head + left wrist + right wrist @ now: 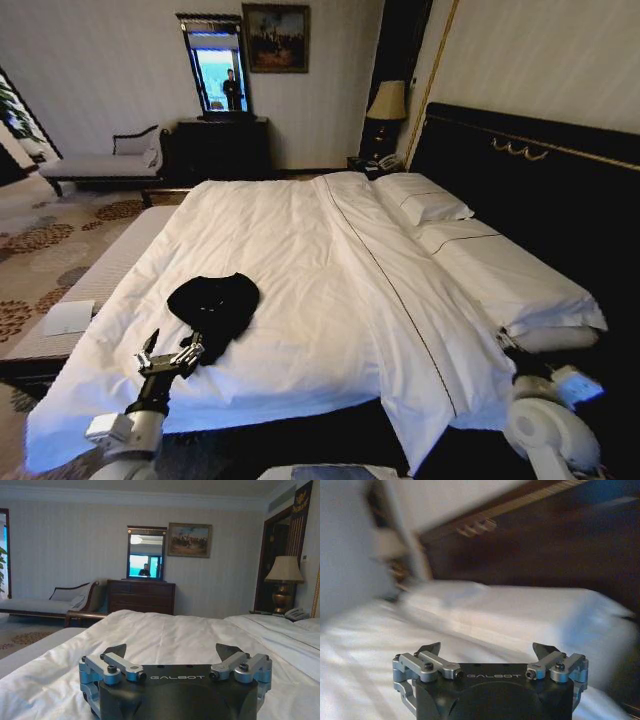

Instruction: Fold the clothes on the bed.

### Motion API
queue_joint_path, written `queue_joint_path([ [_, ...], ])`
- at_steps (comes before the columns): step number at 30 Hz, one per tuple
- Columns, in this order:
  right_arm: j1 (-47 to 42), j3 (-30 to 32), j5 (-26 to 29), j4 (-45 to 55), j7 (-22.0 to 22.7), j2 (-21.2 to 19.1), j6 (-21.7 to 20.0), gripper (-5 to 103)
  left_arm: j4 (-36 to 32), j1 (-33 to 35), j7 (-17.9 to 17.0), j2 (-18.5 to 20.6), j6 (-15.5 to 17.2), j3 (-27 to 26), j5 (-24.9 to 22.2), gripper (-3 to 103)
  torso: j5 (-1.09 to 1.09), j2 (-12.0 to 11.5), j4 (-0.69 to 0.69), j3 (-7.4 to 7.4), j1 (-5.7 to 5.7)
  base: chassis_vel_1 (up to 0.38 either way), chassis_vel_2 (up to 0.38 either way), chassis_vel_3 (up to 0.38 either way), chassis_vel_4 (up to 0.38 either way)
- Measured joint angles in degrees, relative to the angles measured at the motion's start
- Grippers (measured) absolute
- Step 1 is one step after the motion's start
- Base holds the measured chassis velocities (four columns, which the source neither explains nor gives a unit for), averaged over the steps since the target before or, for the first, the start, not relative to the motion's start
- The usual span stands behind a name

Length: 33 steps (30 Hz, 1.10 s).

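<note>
The clothes (213,300), a crumpled black bundle, lie on the near left part of the bed (330,270), which has a white duvet. My left gripper (172,348) hovers just in front of the bundle's near tail, low over the duvet. The left wrist view shows this gripper (171,652) open, with nothing between its fingers and white duvet (165,630) ahead. My right arm (545,425) is at the bed's near right corner, beside the pillows. Its gripper (487,650) is open and faces a pillow (520,615) and the dark headboard (560,550).
A long pale bench (100,275) with a white sheet of paper (68,318) runs along the bed's left side. Beyond it stand a chaise longue (100,165), a dark dresser (222,148) with a mirror, and a lamp (387,100). The tall headboard (540,170) lines the right.
</note>
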Motion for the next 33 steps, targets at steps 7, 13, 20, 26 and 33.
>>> queue_joint_path([
  [7,1.44,-5.71,-5.06,2.19,-13.99,0.67,8.19,100,-1.14,0.62,-0.20,-0.12,0.25,0.12,-0.64,100,0.01,0.00,0.02,0.00,0.00,0.000,0.000,0.000,0.000],
  [13,-1.56,-10.43,-10.60,2.98,-23.74,2.47,14.99,100,-2.30,0.87,-0.88,-0.14,1.52,0.70,-2.09,100,0.02,-0.01,0.00,0.00,0.00,0.000,0.000,0.000,0.000],
  [20,-5.64,-13.83,-22.02,3.11,-29.05,3.43,17.37,100,-4.61,1.65,0.34,-0.50,1.04,2.54,-1.21,100,0.02,0.00,0.00,0.00,0.00,0.000,0.000,0.000,0.000],
  [26,-6.72,-14.16,-28.80,3.56,-30.89,2.17,14.31,100,-6.00,2.65,1.17,-0.71,-0.25,3.45,-1.01,100,0.02,-0.01,0.00,0.00,0.00,0.000,0.000,0.000,0.000],
  [33,-6.91,-15.62,-25.89,4.75,-30.17,1.10,10.08,100,-5.88,3.19,1.32,-1.18,-1.38,4.83,1.55,100,0.02,-0.01,0.01,0.00,0.00,0.000,0.000,0.000,0.000],
])
